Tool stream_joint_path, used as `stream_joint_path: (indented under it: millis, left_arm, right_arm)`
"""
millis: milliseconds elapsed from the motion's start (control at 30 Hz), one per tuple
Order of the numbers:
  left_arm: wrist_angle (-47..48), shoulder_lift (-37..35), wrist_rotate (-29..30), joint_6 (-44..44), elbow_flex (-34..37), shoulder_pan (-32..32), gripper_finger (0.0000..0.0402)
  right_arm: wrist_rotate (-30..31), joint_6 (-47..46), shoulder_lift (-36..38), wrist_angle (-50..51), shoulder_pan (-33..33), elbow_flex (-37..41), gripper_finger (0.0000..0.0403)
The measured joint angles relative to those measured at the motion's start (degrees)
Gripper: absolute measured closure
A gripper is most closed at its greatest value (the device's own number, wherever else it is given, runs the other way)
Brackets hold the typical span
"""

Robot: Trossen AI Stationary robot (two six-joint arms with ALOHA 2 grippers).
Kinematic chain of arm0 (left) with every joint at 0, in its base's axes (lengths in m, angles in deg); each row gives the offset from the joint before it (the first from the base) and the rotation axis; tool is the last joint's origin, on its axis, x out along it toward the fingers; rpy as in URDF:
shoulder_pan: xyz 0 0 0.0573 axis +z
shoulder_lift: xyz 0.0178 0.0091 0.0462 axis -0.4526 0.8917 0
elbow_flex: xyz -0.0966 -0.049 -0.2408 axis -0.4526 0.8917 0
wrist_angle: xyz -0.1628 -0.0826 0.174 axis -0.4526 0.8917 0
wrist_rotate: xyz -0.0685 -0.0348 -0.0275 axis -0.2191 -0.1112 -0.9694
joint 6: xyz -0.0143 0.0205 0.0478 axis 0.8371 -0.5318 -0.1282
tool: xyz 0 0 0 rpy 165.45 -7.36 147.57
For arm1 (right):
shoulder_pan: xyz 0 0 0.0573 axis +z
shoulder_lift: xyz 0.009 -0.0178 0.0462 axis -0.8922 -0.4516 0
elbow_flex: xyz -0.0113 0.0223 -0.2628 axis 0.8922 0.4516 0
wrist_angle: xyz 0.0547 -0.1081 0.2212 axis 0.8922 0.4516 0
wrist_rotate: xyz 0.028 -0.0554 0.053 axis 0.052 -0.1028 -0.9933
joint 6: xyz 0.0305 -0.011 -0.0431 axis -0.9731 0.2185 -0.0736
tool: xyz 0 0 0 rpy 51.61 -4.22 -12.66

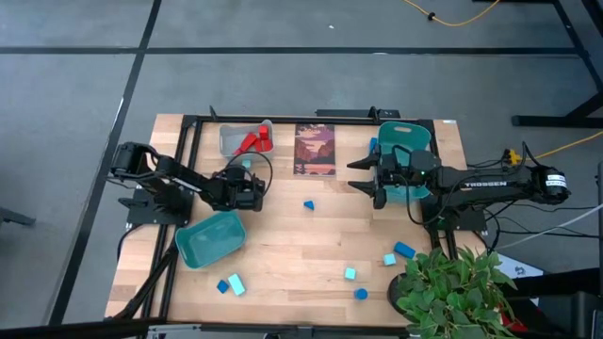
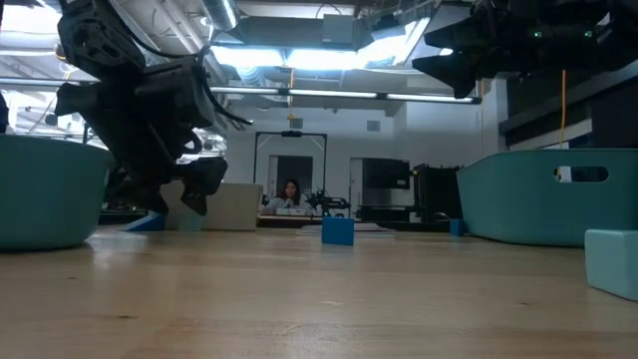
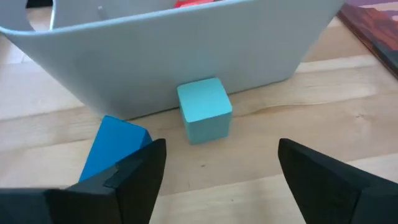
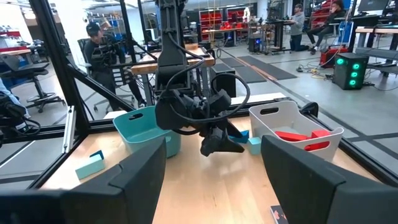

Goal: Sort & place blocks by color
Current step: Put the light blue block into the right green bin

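Left gripper [image 3: 214, 171] jaws wide open before the cyan cube [image 3: 204, 109] — light, rigid, take its flat sides; right gripper [image 1: 363, 175] open, empty.

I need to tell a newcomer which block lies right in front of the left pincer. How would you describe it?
Find the grey bin at the table's far edge, the one holding red blocks. Against its outer wall sits a light cyan cube, ahead of the open left pincer. Its neighbour is a darker blue block, lying tilted.
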Motion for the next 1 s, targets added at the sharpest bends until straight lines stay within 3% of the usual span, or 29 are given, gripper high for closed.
stream_joint_path:
  millis: [367,1000]
  left_arm:
    - [-1.60,0.24,-1.70,1.54,0.00,2.77,0.0096]
    - [-7.69,0.28,-7.53,-6.25,0.00,9.44,0.0103]
  right_arm:
    - [-0.02,-0.04,-0.06,0.02,0.00,0.00,0.0137]
    - [0.00,-0.13,-0.11,0.02,0.00,0.00,0.0137]
